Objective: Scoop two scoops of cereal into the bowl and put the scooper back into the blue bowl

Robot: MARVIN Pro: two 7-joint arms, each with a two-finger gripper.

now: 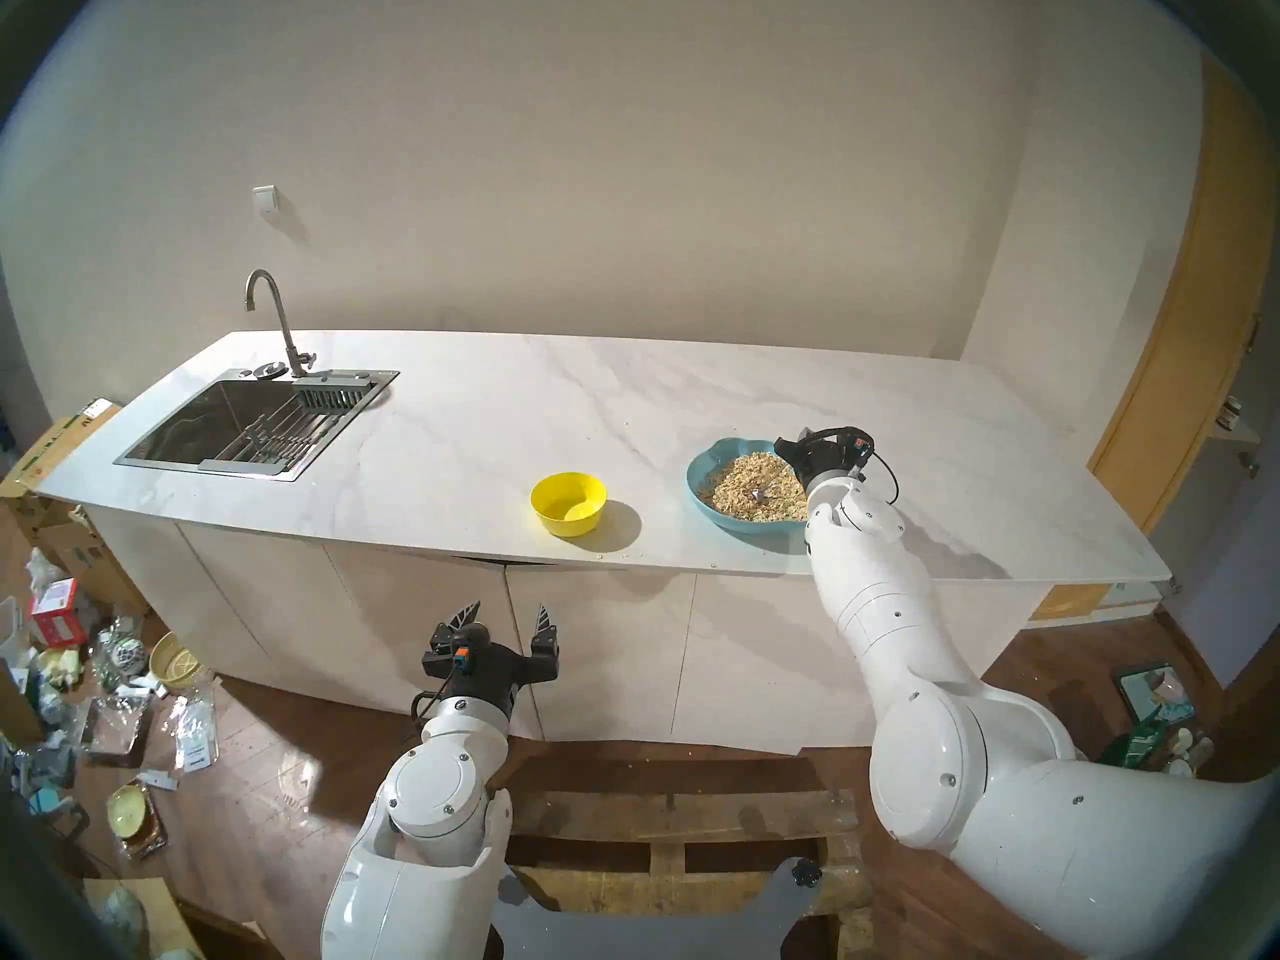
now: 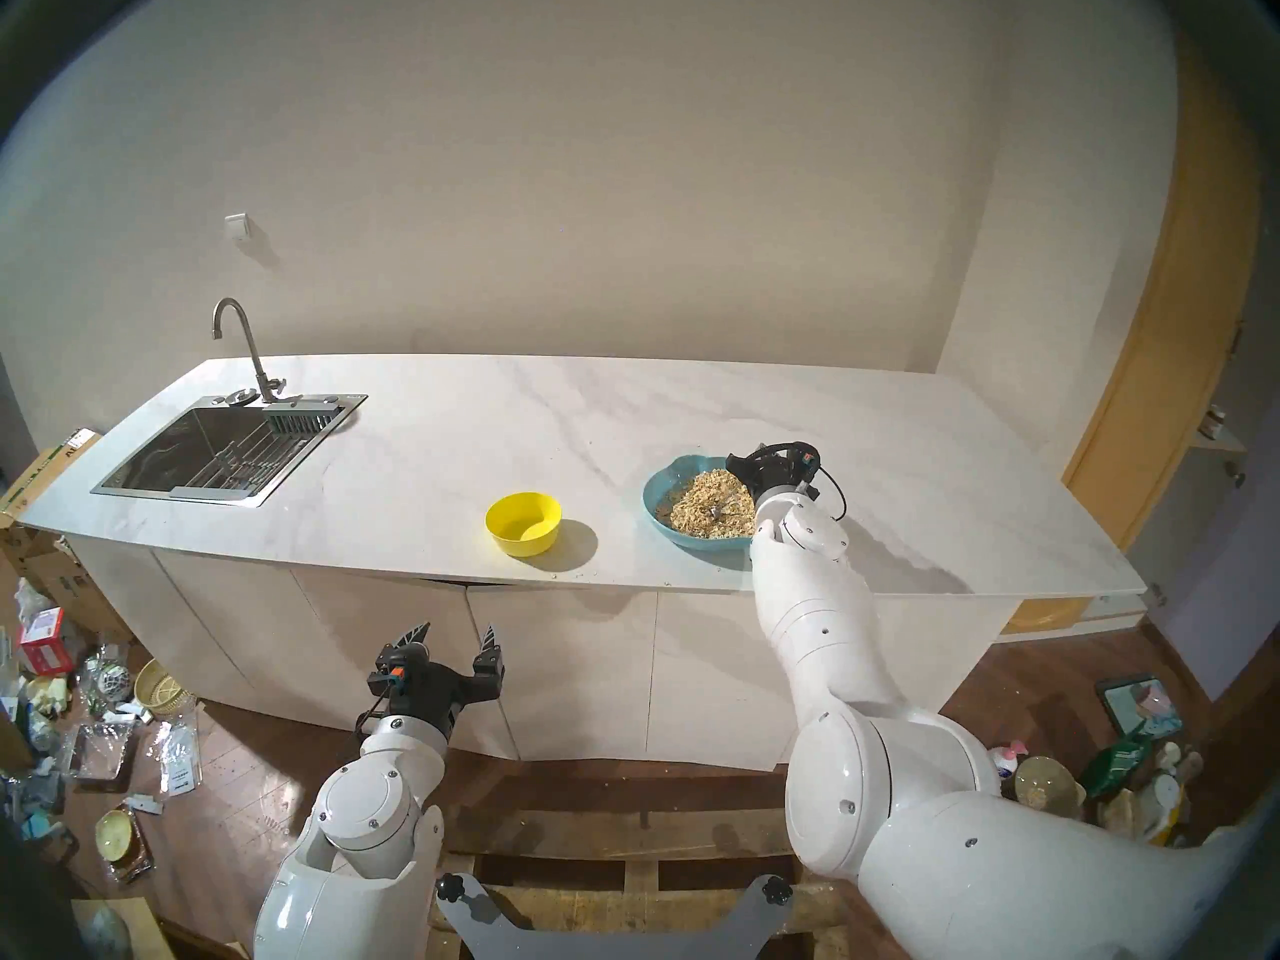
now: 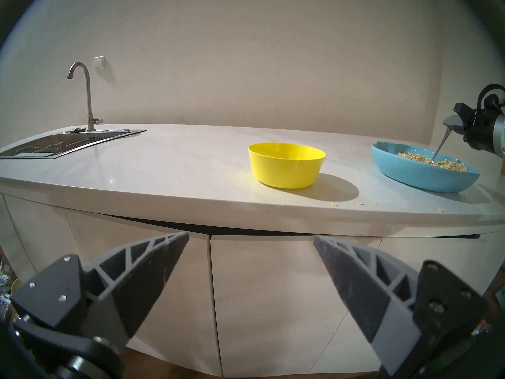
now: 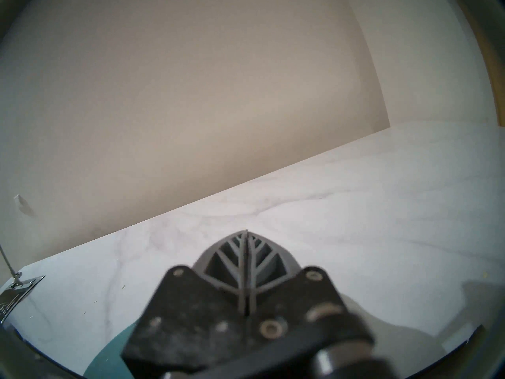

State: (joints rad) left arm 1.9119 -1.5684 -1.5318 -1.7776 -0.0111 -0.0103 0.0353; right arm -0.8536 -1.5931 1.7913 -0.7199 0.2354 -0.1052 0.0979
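Note:
The blue bowl [image 1: 699, 468] stands on the right of the counter, holding a heap of cereal [image 1: 738, 486]. My right gripper [image 1: 789, 451] hovers over the bowl's right side, shut on the handle of the scooper [image 1: 770, 484], whose head rests in the flakes. The left wrist view shows the scooper [image 3: 440, 148] slanting down from the right gripper [image 3: 451, 123] into the cereal [image 3: 426, 158]. To the left, the yellow bowl [image 1: 568, 503] looks empty. My left gripper [image 1: 509, 616] is open in front of the counter's front edge, holding nothing. In the right wrist view the right gripper [image 4: 246, 233] is pressed shut; the scooper is hidden.
A steel sink [image 1: 242, 425] with a faucet [image 1: 277, 321] sits at the counter's far left. A few stray flakes [image 3: 334, 204] lie near the front edge. Bags, boxes and dishes litter the floor [image 1: 104, 695] on the left.

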